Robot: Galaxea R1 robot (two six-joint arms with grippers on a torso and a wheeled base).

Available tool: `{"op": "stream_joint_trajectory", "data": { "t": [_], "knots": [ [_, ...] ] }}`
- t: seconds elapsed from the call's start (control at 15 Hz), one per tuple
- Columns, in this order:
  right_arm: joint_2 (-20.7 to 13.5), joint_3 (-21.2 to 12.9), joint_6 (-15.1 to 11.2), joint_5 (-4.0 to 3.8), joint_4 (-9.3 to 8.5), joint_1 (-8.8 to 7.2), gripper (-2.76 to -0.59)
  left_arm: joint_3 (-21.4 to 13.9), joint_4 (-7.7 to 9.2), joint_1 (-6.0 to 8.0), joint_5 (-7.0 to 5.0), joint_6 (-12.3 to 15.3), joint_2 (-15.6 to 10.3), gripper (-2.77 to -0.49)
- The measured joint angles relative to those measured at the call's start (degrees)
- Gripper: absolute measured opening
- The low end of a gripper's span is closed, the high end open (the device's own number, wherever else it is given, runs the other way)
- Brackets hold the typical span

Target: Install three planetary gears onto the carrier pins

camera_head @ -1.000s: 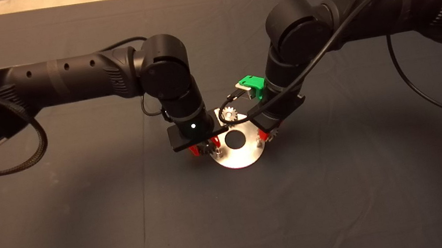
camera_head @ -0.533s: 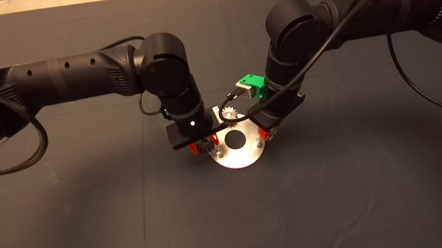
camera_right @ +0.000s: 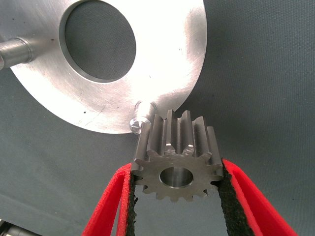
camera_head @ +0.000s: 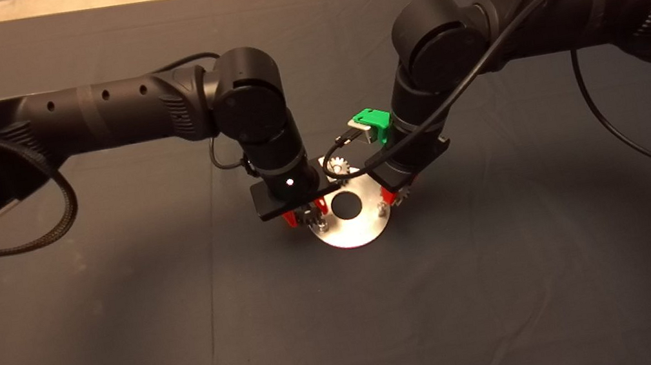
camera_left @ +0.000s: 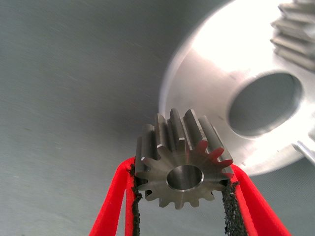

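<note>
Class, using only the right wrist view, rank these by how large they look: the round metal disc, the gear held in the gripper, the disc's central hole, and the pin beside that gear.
1. Disc
2. Held gear, enlarged by nearness to the camera
3. Central hole, roughly like the gear, so the order is unsure
4. Pin, smallest

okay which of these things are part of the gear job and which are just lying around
Job: gear in left pincer; gear in right pincer; third gear on disc; carrier disc; pins.
Lying about: nothing seen; only the dark mat.
</note>
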State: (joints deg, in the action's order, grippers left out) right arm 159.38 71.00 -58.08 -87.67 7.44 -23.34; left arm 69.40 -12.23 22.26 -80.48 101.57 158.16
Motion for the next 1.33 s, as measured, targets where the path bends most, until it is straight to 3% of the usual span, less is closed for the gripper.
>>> {"op": "stream_joint_trajectory", "data": {
  "t": [0.2, 0.6, 0.87, 1.33],
  "knots": [
    [-0.8, 0.0, 0.0, 0.00, 0.00, -0.05, -2.39, 0.0, 0.02, 0.00, 0.06, 0.0, 1.2, -2.43],
    [-4.2, -0.2, -0.1, -0.06, -0.02, -0.72, -2.39, 0.0, 0.05, 0.00, -0.46, 0.0, 0.9, -2.43],
    [-4.9, -0.3, -0.1, 0.02, -0.24, -2.56, -2.39, 0.0, 0.35, 0.00, -0.47, 0.0, 0.7, -2.43],
    [-6.4, -0.4, -0.2, -0.02, -0.37, -2.72, -2.39, 0.0, 0.41, -0.02, -0.48, 0.0, 0.2, -2.43]
  ]
}}
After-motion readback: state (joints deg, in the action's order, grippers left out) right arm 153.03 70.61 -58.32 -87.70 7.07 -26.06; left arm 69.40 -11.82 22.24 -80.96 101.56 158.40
